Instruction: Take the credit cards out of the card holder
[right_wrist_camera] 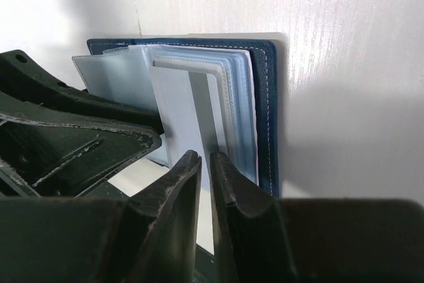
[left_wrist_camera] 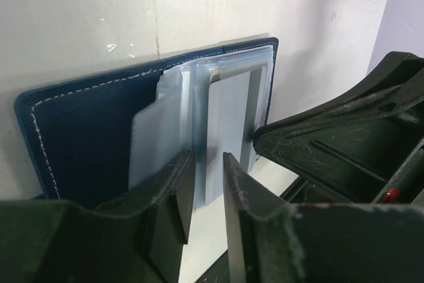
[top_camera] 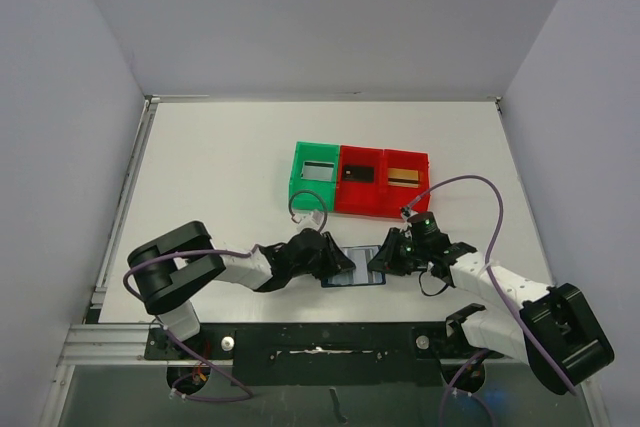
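- Fingers [right_wrist_camera: 177,193] of my right gripper [right_wrist_camera: 205,164] are sitting almost together, pinching the near edge of the grey card [right_wrist_camera: 192,107]. The card seems to be poking out of a clear pocket [right_wrist_camera: 235,91].
- My left gripper [left_wrist_camera: 207,160] is facing it from the other side. Its fingers [left_wrist_camera: 175,203] are narrowed to a slot with the pocket's edge and the card in it, but I cannot tell whether they are actually biting.
- The holder [top_camera: 355,280] is lying open on the table [top_camera: 220,167] between my two grippers, just in front of the red tray [top_camera: 383,209]. The black card [top_camera: 357,174] and gold card [top_camera: 403,177] are lying in that tray, one per compartment.
- I am judging the grey card to be the last one, and it is not yet free.
- If my left fingers are squeezing the card through the plastic, my right pull is going to fight my own grip. The card could bend or slide out of the right pads.
- If the left is gripping too little, the clinging pocket is likely to drag the whole holder along and lift it off the table.
- I am holding only a thin edge, so the card could pivot or slip back in.
- My grippers are working very near each other, and a skewed pull risks knocking them together.
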`<state>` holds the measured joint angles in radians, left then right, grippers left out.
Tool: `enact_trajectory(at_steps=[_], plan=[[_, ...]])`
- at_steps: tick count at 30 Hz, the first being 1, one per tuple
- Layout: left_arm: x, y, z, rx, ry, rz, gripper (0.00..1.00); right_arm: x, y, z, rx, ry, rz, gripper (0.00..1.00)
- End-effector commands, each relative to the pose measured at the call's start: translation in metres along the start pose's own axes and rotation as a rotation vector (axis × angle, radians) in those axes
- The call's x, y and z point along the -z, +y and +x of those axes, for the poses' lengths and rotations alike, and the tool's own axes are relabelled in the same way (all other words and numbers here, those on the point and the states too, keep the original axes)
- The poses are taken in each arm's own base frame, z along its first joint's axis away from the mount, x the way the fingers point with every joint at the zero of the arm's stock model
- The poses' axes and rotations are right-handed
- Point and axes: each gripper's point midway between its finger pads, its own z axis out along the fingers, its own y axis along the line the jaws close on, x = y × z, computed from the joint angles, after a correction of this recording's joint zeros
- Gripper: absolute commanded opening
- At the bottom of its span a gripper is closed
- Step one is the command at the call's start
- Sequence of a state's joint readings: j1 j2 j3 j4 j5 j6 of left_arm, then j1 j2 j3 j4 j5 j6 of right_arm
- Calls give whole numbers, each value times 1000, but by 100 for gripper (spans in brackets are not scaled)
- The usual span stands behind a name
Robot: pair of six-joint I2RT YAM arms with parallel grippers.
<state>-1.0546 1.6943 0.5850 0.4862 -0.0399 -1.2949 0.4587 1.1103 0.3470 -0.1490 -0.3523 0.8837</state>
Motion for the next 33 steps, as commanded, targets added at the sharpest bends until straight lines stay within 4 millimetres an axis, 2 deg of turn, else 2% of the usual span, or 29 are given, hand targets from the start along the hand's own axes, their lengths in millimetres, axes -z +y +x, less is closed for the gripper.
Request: enact_trajectory(at_steps=[1,15,23,33], plan=[[-5,-9,6,21,19,70,20,-5,-18,6,-7,7,59,15],[-4,-12,6,41,11,103,0,-5,-22,6,-11,4,76,15],[4,-3,3,34,-4,71,0,-5,-24,4,-8,-1,91,15],[7,-6,1,27,-16,83,0,-6,-24,3,-8,-1,92,15]])
